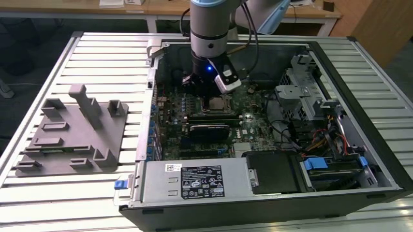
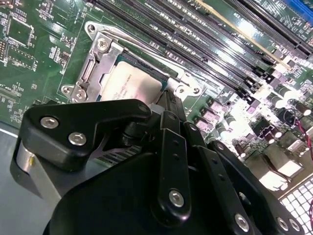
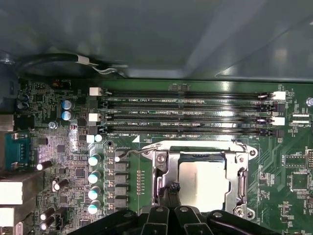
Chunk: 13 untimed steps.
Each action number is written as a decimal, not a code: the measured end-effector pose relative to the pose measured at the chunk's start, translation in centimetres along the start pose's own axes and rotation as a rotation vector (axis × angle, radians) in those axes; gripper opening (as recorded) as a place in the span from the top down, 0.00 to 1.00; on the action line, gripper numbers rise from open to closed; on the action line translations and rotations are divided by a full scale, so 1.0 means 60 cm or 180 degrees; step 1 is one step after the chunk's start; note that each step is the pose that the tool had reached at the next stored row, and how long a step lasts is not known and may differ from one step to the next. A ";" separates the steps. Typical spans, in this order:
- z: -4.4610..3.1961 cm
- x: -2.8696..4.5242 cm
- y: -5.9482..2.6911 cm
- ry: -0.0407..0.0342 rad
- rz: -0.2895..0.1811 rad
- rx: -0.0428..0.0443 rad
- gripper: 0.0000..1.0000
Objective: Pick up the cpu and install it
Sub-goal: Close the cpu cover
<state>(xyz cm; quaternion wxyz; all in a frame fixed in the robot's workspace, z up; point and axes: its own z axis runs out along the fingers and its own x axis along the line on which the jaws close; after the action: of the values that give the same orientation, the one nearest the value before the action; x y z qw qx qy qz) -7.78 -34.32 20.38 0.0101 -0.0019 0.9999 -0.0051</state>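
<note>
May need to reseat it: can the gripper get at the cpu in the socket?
Probably yes: the gripper hangs close above the cpu, whose metal top lies bare. The socket frame rims its edges, so a side grip looks tight.

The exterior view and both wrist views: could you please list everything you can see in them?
cpu: one, silvery-grey, lying in the socket frame.
socket frame: one, silver metal, around the cpu.
motherboard: one, green, inside the computer case.
memory slots: four, black, beside the socket frame.
computer case: one, black, open, on the table.
power supply: one, silver, at the case's near edge.
fixture tray: one, grey, on the table, the exterior view's left.
table: one, silver, slatted.
gripper: one, black, low at the socket frame's edge.
arm: one, grey and blue, reaching into the case.
</note>
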 end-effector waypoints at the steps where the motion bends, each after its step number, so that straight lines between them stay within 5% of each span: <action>1: 0.001 0.000 0.000 0.0000 0.0000 0.0000 0.89; 13: 0.010 0.000 0.002 0.0002 0.0000 0.0002 0.89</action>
<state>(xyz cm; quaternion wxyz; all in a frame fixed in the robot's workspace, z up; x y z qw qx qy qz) -7.79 -34.23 19.81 0.0098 -0.0019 0.9999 -0.0054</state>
